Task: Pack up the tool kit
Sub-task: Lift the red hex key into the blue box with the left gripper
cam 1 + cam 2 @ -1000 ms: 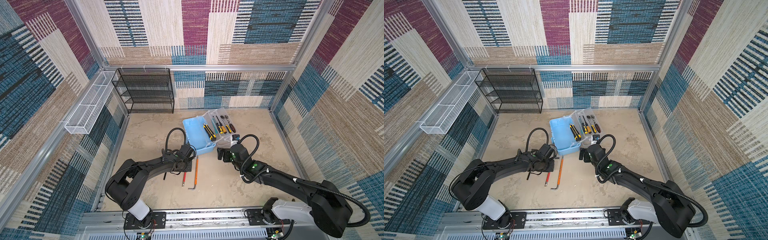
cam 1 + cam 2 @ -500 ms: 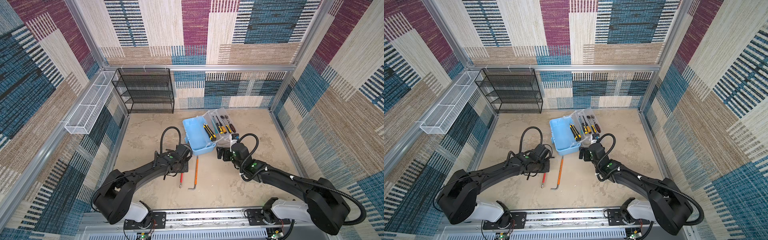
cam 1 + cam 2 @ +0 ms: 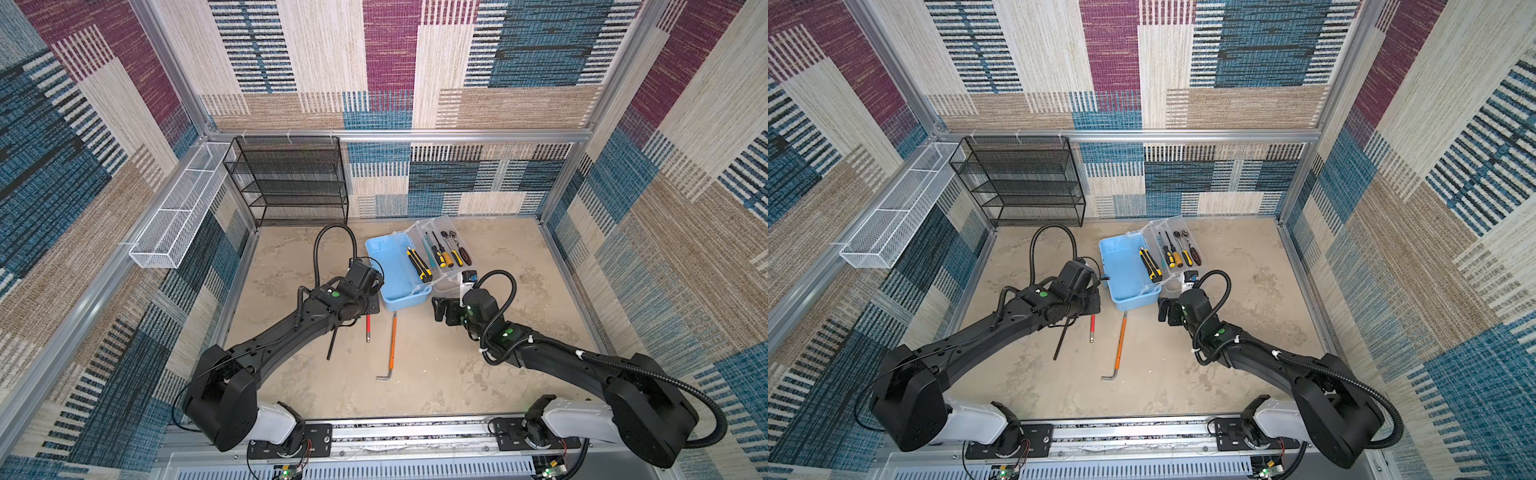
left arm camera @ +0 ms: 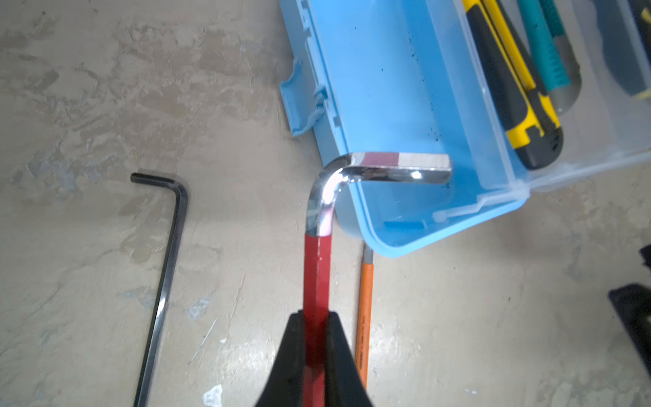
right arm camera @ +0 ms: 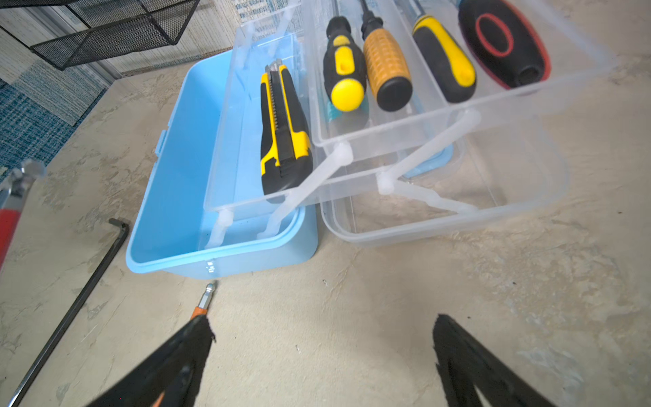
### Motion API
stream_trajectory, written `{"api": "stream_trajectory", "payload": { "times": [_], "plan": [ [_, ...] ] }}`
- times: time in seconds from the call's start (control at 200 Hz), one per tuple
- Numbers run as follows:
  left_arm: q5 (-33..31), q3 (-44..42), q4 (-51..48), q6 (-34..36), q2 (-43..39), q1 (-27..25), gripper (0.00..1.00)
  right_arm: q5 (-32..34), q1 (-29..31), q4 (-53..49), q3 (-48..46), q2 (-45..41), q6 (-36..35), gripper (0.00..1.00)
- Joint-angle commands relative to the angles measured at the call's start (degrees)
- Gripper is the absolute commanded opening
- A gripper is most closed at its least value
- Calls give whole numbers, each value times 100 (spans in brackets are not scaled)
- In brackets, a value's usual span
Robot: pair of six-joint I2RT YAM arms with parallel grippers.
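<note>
The left gripper pinches the red-sleeved chrome hex key — its short bent end reaches the rim of the open light-blue plastic tool box, which sits on the beige floor with clear plastic trays fanned out. The right gripper is spread wide and empty near the box's end; an orange-sleeved hex key and a black hex key lie on the floor.

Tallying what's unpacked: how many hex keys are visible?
3: red hex key in the left gripper, orange hex key and black hex key on the floor. Others may be hidden.
</note>
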Motion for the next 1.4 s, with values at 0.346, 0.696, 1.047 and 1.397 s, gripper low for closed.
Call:
{"api": "stream_trajectory", "payload": {
  "times": [0.346,0.696,1.047,1.397],
  "plan": [
    [1729,2186,877,-431,1972,712,0,108,-22,160,-390,-534,202,100],
    [1464,3103,438,-693,2969,757,0,337,-39,-49,-521,-888,225,100],
    [1302,2990,484,-1043,3279,759,0,409,-56,-115,-600,-1038,260,100],
    [1361,3183,241,-1046,3542,759,0,451,-57,-122,-599,-1057,260,100]
  ]
}}
